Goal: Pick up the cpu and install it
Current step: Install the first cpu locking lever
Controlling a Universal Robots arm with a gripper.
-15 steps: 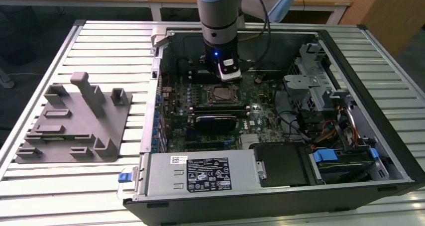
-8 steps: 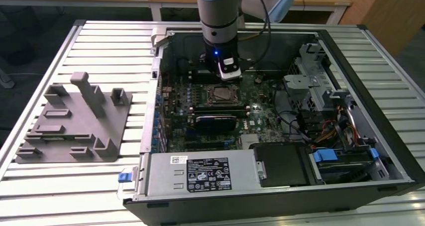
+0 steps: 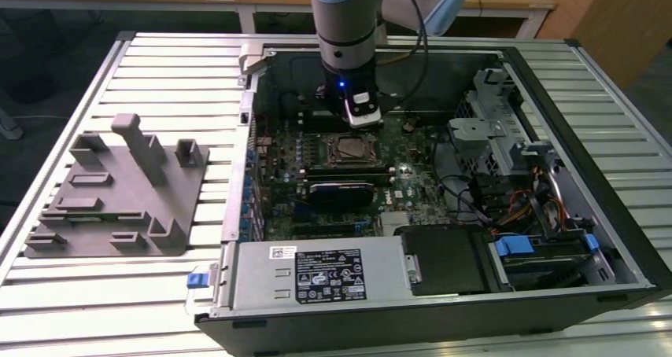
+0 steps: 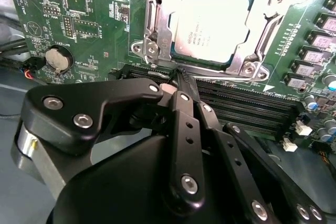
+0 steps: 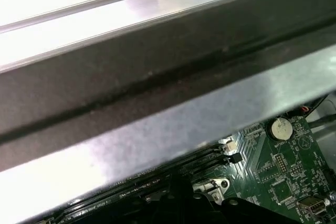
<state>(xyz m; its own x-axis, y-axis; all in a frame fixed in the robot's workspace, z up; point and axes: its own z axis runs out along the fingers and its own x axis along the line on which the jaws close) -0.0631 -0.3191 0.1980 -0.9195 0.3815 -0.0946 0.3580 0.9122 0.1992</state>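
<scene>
The tool [image 4: 181,77] has its fingers pressed together with nothing between them, their tips just over the memory slots [image 4: 247,103] beside the socket. Just beyond, the cpu [image 4: 210,24] lies flat in its socket on the motherboard [image 4: 79,24], inside the metal retention frame [image 4: 157,30], so I judge the placing done; whether the frame is latched I cannot tell. A coin cell [image 4: 56,59] sits off to one side. In the exterior view the arm [image 3: 345,27] stands over the open computer case [image 3: 588,176], the tool's body close above the socket, ringed by cables [image 3: 473,192] and a drive cage [image 3: 493,113]. Farther off, on the slatted tabletop [image 3: 126,294] at the exterior view's left, stands the grey tray [image 3: 110,200].
</scene>
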